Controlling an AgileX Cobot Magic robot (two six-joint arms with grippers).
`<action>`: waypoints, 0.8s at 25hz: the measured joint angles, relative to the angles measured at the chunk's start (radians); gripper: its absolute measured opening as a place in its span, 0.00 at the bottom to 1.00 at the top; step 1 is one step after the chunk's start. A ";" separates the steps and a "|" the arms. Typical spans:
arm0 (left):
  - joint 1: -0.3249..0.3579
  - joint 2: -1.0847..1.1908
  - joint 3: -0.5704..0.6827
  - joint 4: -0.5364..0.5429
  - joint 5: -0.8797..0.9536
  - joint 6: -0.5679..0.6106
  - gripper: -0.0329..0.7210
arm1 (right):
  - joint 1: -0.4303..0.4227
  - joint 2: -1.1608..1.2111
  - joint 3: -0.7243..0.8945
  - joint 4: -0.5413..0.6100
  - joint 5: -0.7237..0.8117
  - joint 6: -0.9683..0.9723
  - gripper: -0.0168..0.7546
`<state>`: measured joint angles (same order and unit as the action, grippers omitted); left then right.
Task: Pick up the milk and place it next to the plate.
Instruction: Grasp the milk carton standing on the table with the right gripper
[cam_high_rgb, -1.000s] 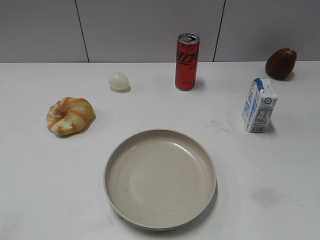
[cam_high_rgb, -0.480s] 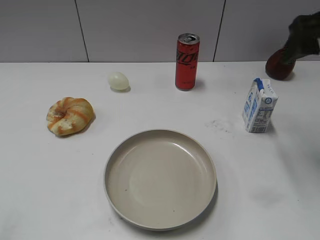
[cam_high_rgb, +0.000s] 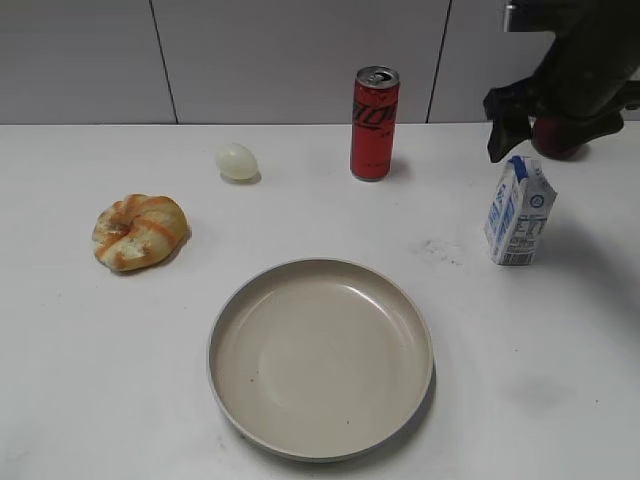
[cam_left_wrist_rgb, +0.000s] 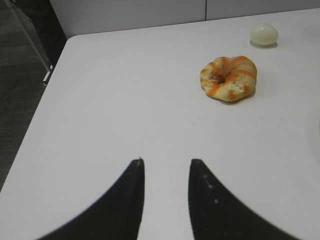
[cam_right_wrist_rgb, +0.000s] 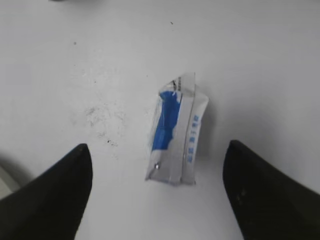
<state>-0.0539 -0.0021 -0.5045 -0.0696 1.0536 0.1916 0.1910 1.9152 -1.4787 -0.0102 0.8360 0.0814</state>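
The milk (cam_high_rgb: 519, 212) is a small white carton with blue print, standing upright at the right of the table. In the right wrist view the milk (cam_right_wrist_rgb: 175, 132) is seen from above, between the fingers and below them. My right gripper (cam_high_rgb: 545, 120) hangs above and just behind the carton, open wide and empty (cam_right_wrist_rgb: 157, 145), not touching it. The plate (cam_high_rgb: 320, 355) is a large beige dish at the front middle, empty. My left gripper (cam_left_wrist_rgb: 167, 161) is open and empty over bare table at the left; it does not show in the exterior view.
A tall red can (cam_high_rgb: 374, 122) stands at the back middle. A pale egg (cam_high_rgb: 237, 161) and a ring-shaped bun (cam_high_rgb: 140, 231) lie at the left, also in the left wrist view (cam_left_wrist_rgb: 229, 78). A dark red fruit (cam_high_rgb: 560, 140) sits behind the right arm, mostly hidden.
My right arm has come in from the upper right and moved left and down to hang over the milk. The carton and the other things have not moved.
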 joint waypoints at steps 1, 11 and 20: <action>0.000 0.000 0.000 0.000 0.000 0.000 0.36 | 0.000 0.021 -0.011 -0.016 0.000 0.007 0.80; 0.000 0.000 0.000 0.000 0.000 0.000 0.36 | -0.001 0.166 -0.030 -0.071 0.002 0.058 0.78; 0.000 0.000 0.000 0.000 0.000 0.000 0.36 | -0.001 0.183 -0.039 -0.071 0.043 0.061 0.38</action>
<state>-0.0539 -0.0021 -0.5045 -0.0696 1.0536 0.1916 0.1899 2.0980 -1.5178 -0.0811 0.8790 0.1424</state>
